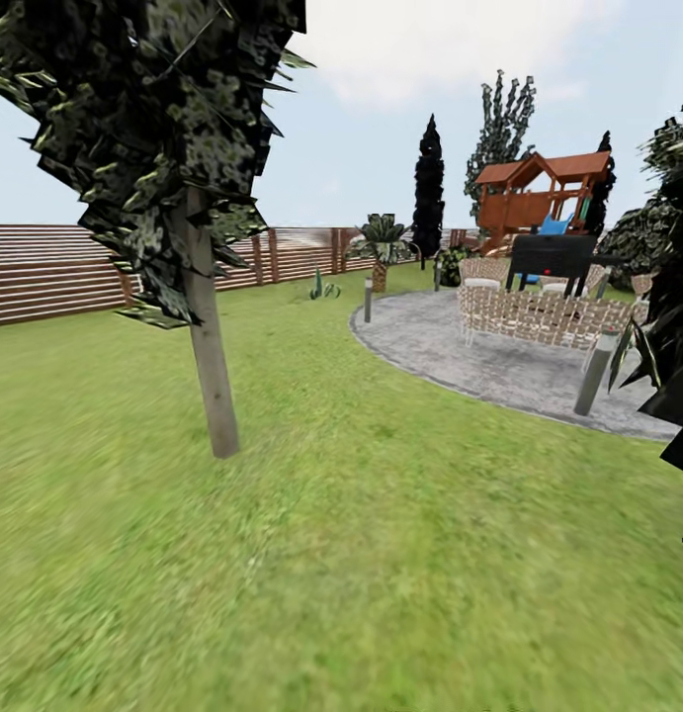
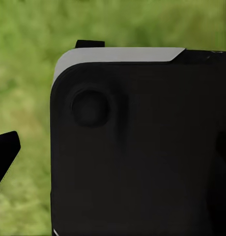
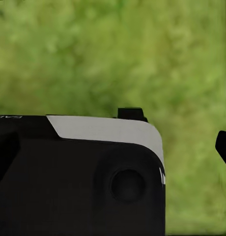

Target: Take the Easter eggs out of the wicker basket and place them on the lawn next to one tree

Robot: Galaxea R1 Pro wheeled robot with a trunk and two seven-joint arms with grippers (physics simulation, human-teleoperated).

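The lawn (image 1: 361, 554) spreads wide and green in front of me in the head view. A tree (image 1: 211, 366) with a straight pale grey-brown trunk and dark foliage stands on it at the left, a short way ahead. The Easter eggs and the wicker basket are out of view. In the left wrist view one black fingertip (image 2: 6, 152) of my left gripper pokes in over grass, beside my own black body panel (image 2: 142, 147). The right wrist view has one black fingertip (image 3: 224, 145) over grass too. Neither view reveals the jaws' gap.
A grey paved patio (image 1: 450, 346) lies ahead right with pale woven furniture (image 1: 539, 311), a black grill and bollard lights (image 1: 595, 371). A slat fence (image 1: 44, 272) runs along the back left. Dark foliage (image 1: 672, 346) crowds the right edge. A playset (image 1: 539, 193) stands far back.
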